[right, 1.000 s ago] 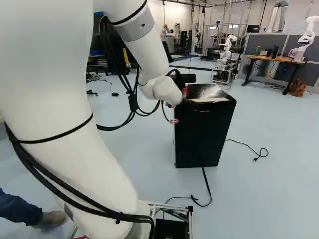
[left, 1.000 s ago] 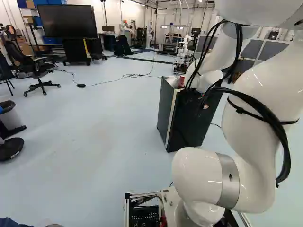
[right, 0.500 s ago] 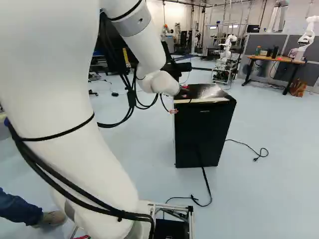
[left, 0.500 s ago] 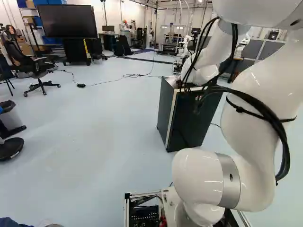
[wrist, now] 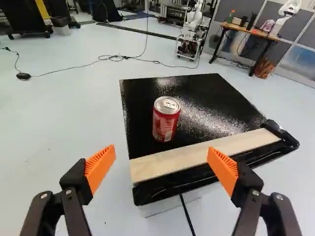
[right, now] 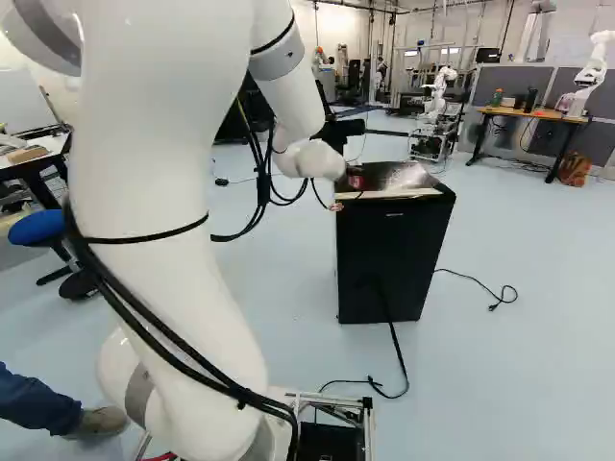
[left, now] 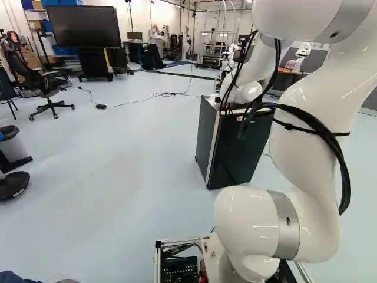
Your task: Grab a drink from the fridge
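Black two-finger gripper with orange pads (right: pixel 338 203) is wide open, holding nothing. Red metal drink can with silver lid (wrist: pixel 166 122) stands upright on the boxy black fridge (right: pixel 389 264), straight ahead of the gripper, lined up with the finger gap, touching neither finger. Flat pale wooden strip (wrist: pixel 172 164) lies on the fridge top's near edge, gripper side of the can

The arm (right: pixel 163 192) reaches ahead, fingers (wrist: pixel 100 168) apart (quite wide).

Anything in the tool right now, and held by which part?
Nothing held: tool open, red can upright on the black fridge top.
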